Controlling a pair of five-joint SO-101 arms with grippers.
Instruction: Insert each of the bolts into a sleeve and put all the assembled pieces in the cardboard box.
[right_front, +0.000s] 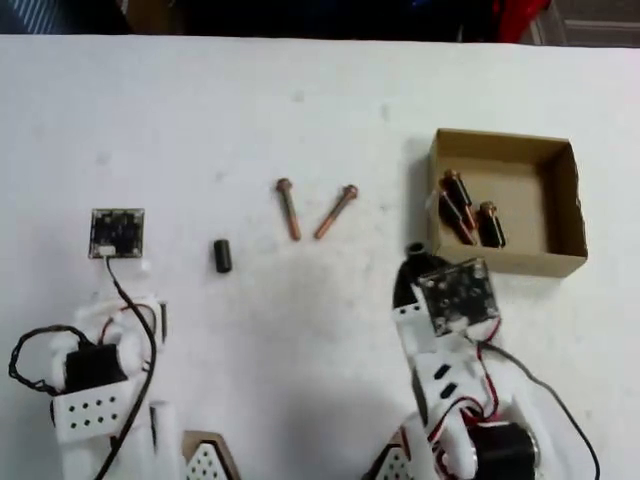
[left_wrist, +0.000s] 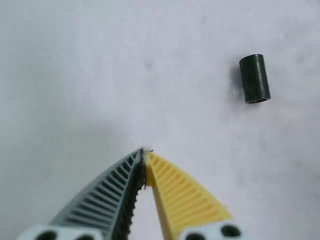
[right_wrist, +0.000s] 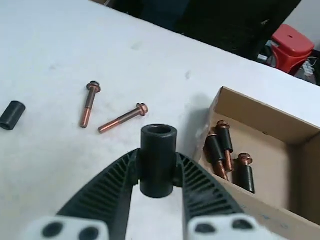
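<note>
**Stock check, big to small**

1. Tabletop (right_front: 300, 100): white, carries all items.
2. Cardboard box (right_front: 505, 262): open, sits on the tabletop on the R arm's side. You have 3 assembled pcs (right_front: 462, 212) lying inside, each a bolt thru a sleeve. That's the done part.
3. R tool (right_wrist: 157, 162): just beside the box's near corner, outside it. Clamped on the held sleeve (right_wrist: 158, 150), which is upright, bore up, no bolt in it.
4. L tool (left_wrist: 144, 152): tips together, nothing held, over bare tabletop.
5. Bolt 1 (right_front: 288, 210) & bolt 2 (right_front: 336, 212): loose, flat on the tabletop, near each other but not touching. Bolt 2 is nearer the box. Neither is sleeved.
6. Loose sleeve (right_front: 223, 256): on its side, ahead of the L tool and apart from it, beside bolt 1.

Est.: 3 of 5 sets are boxed. You've 2 insertions + 2 box drops left. The held sleeve looks meant for one of the loose bolts.
</note>
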